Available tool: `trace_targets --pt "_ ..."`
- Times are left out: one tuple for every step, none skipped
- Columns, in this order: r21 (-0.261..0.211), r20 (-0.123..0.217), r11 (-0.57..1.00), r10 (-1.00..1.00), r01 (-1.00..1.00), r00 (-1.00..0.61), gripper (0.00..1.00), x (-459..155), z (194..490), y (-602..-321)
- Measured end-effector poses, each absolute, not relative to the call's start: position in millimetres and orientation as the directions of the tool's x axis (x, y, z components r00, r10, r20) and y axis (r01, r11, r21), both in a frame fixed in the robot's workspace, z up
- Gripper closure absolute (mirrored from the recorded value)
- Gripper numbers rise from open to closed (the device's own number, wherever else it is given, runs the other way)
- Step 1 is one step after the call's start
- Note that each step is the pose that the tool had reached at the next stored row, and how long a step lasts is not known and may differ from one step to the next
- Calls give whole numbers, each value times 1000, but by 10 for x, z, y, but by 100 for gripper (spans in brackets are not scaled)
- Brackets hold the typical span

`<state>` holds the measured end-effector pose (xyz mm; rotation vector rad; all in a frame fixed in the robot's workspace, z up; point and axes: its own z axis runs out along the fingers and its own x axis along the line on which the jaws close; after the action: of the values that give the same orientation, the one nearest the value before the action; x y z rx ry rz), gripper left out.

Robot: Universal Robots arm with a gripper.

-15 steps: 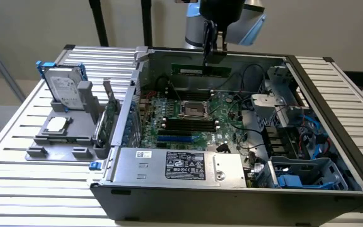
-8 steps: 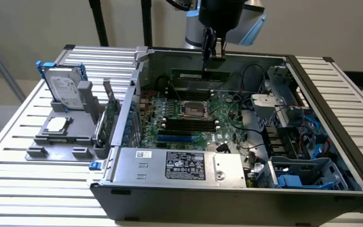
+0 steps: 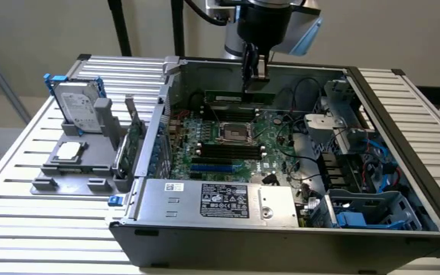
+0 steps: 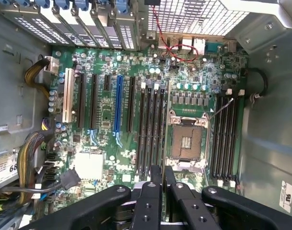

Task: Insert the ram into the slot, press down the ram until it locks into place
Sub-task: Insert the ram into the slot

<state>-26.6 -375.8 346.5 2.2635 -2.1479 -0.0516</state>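
The ram, a long green stick with dark chips, hangs level inside the open computer case, above the motherboard. My gripper comes down from above and is shut on the stick's top edge. In the wrist view the black fingers pinch the ram, which shows edge-on as a thin line. It runs parallel to a group of long black slots and lies beside their edge nearest the processor socket. In the exterior view those slots sit empty below the socket.
A second group of black slots lies on the socket's other side. Blue and white card sockets, cables, a power supply and a blue drive cage crowd the case. A grey fixture with a hard drive stands outside.
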Motion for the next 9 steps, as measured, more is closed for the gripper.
trace_targets --pt "38 -10 -57 -998 -998 56 86 -271 3447 -3759" --pt "38 -9 -62 -998 -997 62 86 -276 3428 -3760" --pt "38 -10 -67 -998 -997 67 86 -280 3410 -3761" --pt "38 -10 -72 -997 -997 71 86 -284 3392 -3761" --pt "38 -10 -76 -997 -996 76 86 -290 3374 -3762" --pt "38 -10 -80 -997 -996 79 86 -295 3356 -3762" --pt "38 -10 -83 -997 -996 83 86 -302 3338 -3763" --pt "38 -10 -86 -996 -996 85 86 -308 3320 -3764" --pt "38 -10 -88 -996 -995 87 86 -316 3301 -3765"
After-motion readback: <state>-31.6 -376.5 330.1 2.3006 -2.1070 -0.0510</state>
